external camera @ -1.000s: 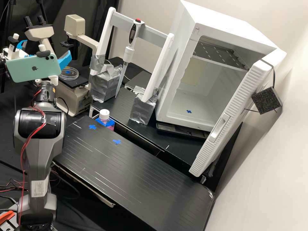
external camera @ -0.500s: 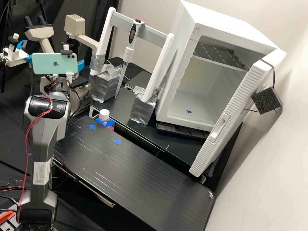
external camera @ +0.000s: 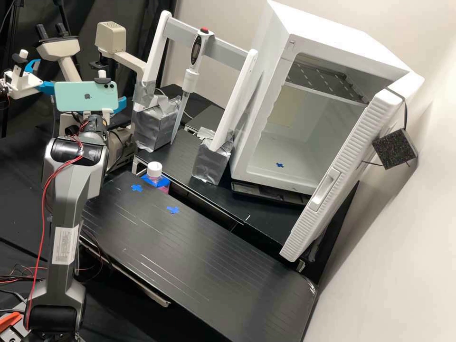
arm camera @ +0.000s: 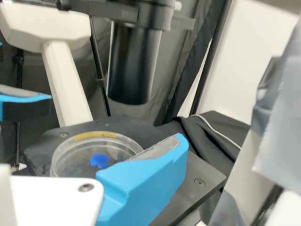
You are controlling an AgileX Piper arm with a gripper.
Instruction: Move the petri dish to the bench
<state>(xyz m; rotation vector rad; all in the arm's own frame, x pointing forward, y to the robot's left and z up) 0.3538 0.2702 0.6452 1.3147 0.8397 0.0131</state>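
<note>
At the left of the frame, the arm (external camera: 68,190) has swung rightward to the microscope (external camera: 110,38), blue fingers (arm camera: 143,181) spread by the petri dish (arm camera: 77,157); lining up a grasp, I'd say.

Black bench (external camera: 204,256): blue crosses (external camera: 173,210) (a pair) | microscope stage (arm camera: 207,173): petri dish (arm camera: 75,157)

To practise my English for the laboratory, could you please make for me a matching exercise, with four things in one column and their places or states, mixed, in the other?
1. petri dish
2. pipette
3. bottle
4. door of the white cabinet

a. standing open
b. on the dark microscope stage
c. white cap, pink lower down
d. held in the rack, tip down

Right pairs: 1-b, 2-d, 3-c, 4-a
</note>
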